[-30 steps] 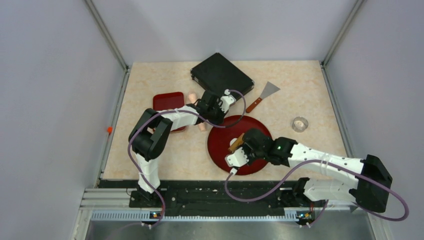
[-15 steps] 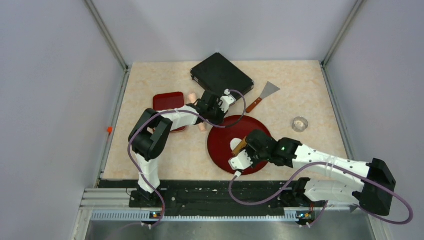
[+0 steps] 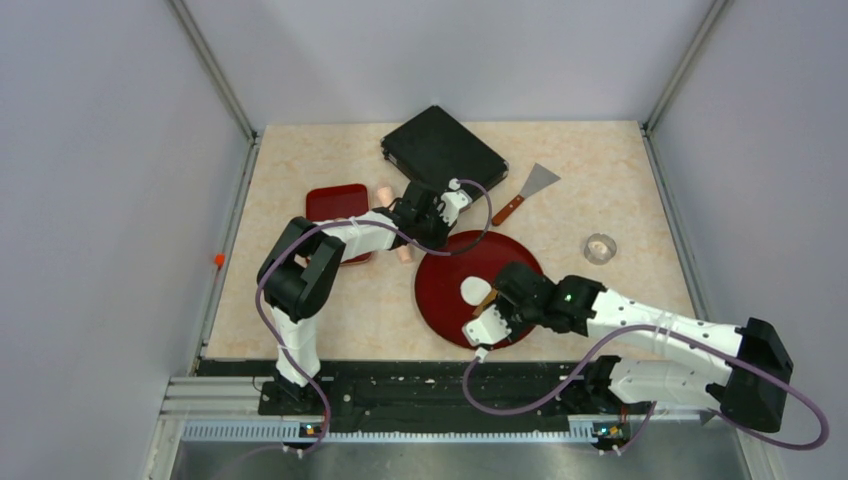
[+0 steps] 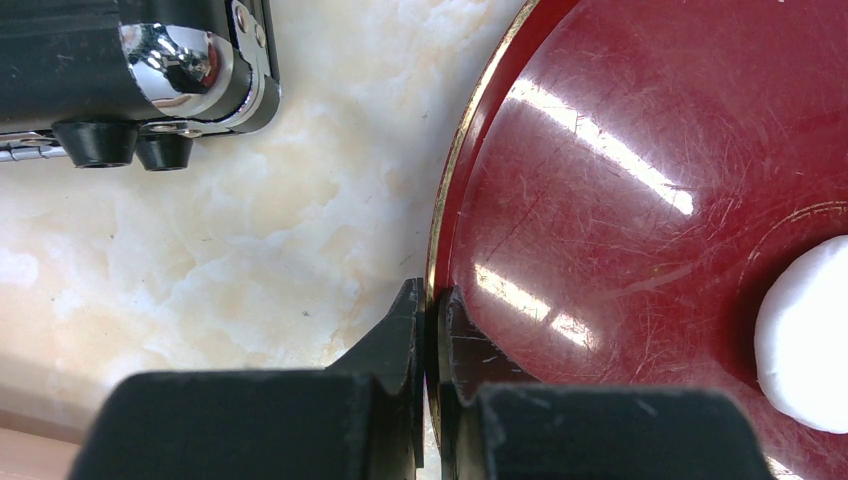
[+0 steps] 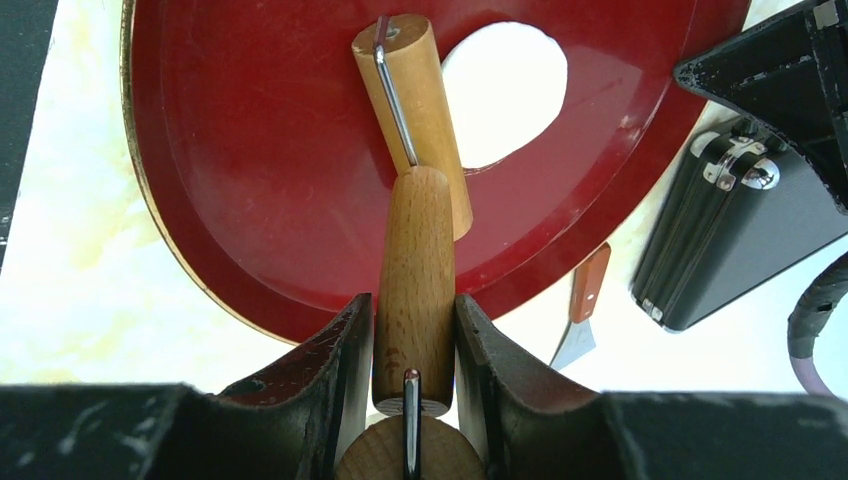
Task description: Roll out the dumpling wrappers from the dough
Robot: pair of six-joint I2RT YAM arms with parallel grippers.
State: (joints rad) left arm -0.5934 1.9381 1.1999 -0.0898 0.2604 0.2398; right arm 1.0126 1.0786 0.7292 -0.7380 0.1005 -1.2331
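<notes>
The dough (image 3: 472, 291) is a flattened white oval patch on the round red plate (image 3: 445, 290). My right gripper (image 3: 490, 302) is shut on the handle of a wooden roller (image 5: 415, 270). The roller's barrel (image 5: 420, 120) lies on the plate (image 5: 260, 150) beside the dough (image 5: 505, 90), its far end overlapping the patch's edge. My left gripper (image 4: 432, 310) is shut on the plate's rim (image 4: 470, 130) at its far left side. The dough (image 4: 805, 335) shows at the right edge of the left wrist view. No dumpling wrappers are in view.
A black case (image 3: 443, 148) lies behind the plate, close to the left wrist. A metal scraper with a red handle (image 3: 528, 190) lies to its right. A clear ring cutter (image 3: 600, 247) stands at the right. A small red tray (image 3: 335, 205) sits at the left.
My right gripper has drawn the roller toward the near right, uncovering the white dough. The left gripper has kept its hold on the rim without moving.
</notes>
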